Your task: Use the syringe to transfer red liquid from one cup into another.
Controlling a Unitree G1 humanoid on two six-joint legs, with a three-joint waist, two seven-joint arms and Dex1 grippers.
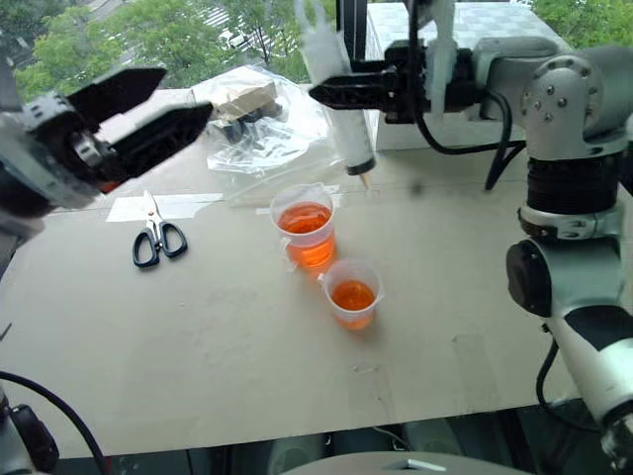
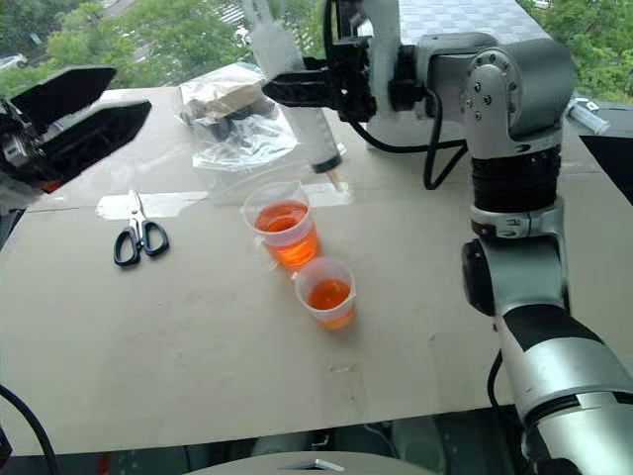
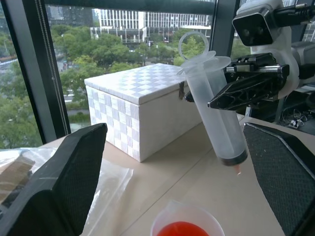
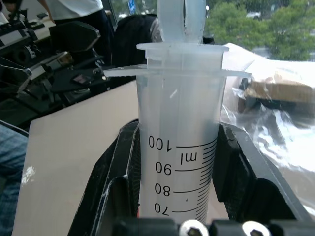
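Observation:
My right gripper [image 1: 344,94] is shut on the syringe [image 1: 348,137], holding it nearly upright with the tip down, above the table and just behind the taller cup [image 1: 307,226]. The plunger is pushed in, the barrel looks empty, and the tip is tinged red. The taller cup holds red liquid [image 1: 305,217]. The shorter cup [image 1: 353,294] stands close in front of it, also with red liquid. The right wrist view shows the barrel [image 4: 179,98] clamped between both fingers. My left gripper [image 1: 186,94] hangs open at the left, above the table, its fingers [image 3: 64,182] wide apart.
Black-handled scissors [image 1: 156,237] lie on the table at the left. A clear plastic bag [image 1: 259,124] with items in it sits behind the cups. A white checkered box [image 3: 142,105] stands at the back right. The table's front edge [image 1: 297,430] is close.

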